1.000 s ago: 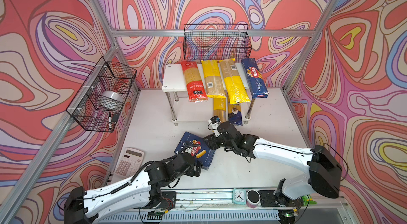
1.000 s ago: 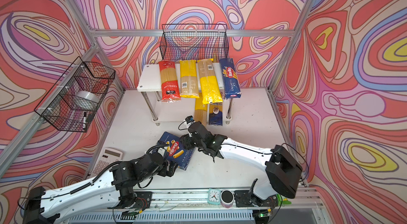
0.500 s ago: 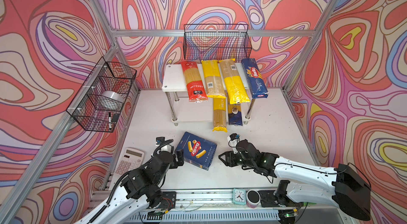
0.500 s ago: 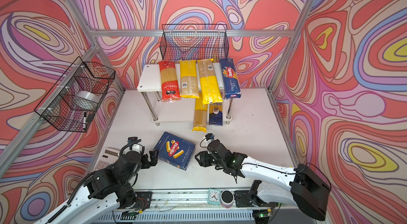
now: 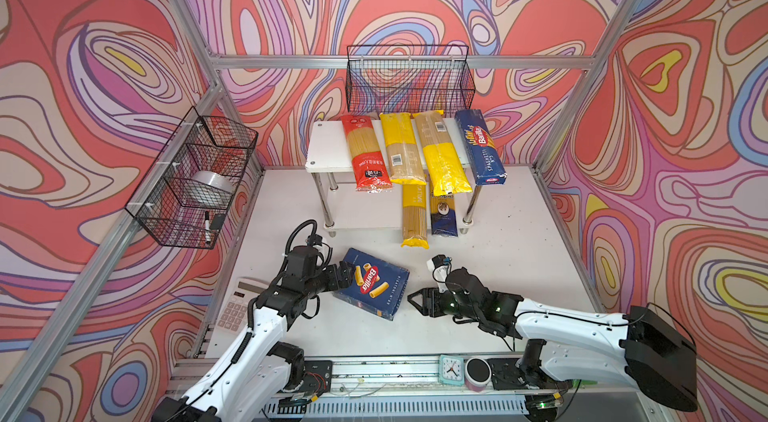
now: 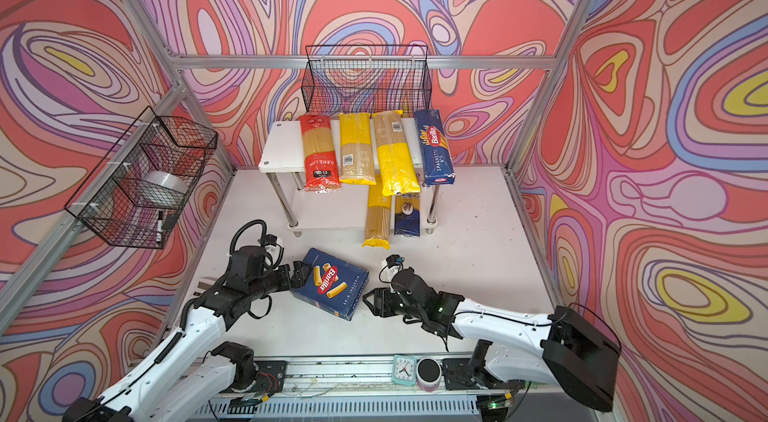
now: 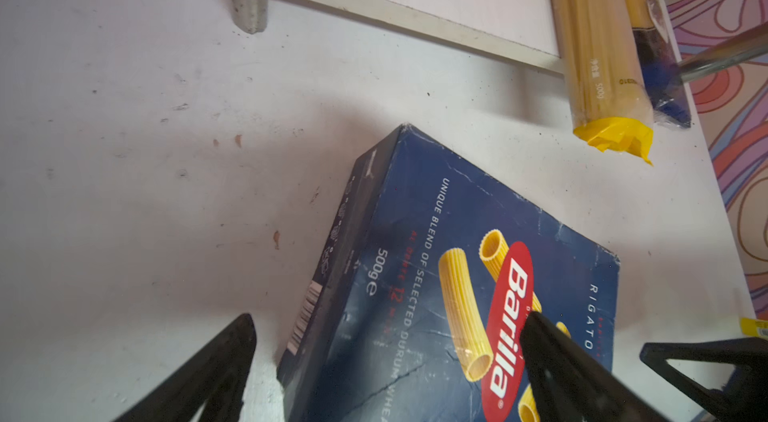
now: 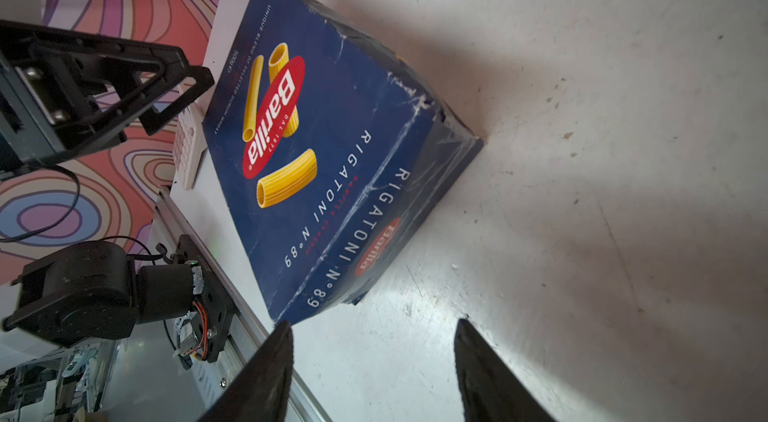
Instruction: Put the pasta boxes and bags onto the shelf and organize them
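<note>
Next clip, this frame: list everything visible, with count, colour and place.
rigatoni box: 1, dark blue, flat on the table between the arms
spaghetti box: 1, dark blue, top tier, right end
red bag: 1, red, top tier, leftmost pack
yellow bags: 3, yellow; two on the top tier, one on the lower
blue bag: 1, dark blue, lower tier
shelf: 1, white boards, chrome legs, at the back
wire baskets: 2, black; back wall, left wall
tape roll: 1, grey, left basket
marker: 1, black, left basket
calculator: 1, white, front left
clock: 1, teal, front rail
round tin: 1, black top, beside the clock
left end effector: 1, black, open, at the rigatoni box's left corner
right end effector: 1, black, open, empty, right of that box
</note>
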You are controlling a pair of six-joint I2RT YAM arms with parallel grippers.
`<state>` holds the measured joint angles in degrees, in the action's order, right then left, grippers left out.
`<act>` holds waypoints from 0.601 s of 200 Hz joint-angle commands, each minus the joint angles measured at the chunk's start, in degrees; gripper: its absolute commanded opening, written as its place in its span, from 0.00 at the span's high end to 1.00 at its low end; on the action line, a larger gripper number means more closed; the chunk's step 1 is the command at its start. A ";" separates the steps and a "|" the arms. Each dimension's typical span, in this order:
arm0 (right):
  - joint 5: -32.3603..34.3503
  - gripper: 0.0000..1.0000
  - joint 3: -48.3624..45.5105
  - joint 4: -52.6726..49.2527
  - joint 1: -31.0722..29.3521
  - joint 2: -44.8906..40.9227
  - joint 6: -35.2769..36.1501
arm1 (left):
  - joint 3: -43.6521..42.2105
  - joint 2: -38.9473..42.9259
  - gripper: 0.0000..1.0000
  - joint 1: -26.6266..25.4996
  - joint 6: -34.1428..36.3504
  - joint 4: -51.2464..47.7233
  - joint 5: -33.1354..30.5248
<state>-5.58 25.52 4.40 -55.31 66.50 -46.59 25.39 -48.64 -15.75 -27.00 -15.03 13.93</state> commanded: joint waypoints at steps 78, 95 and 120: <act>-2.06 0.35 0.57 10.11 -1.74 8.27 -1.30 | -5.48 1.91 0.00 0.39 2.45 9.01 4.11; -2.34 0.35 1.13 11.70 -2.33 10.21 -1.62 | -5.61 0.87 0.00 0.38 1.50 9.58 5.90; -3.04 0.35 2.74 12.64 -2.73 13.10 -1.10 | -6.00 0.13 0.00 0.32 -0.67 9.51 6.85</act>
<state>-7.57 25.89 13.78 -57.47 77.28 -47.68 20.34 -47.94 -15.73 -25.76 -7.31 18.44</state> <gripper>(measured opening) 0.647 0.994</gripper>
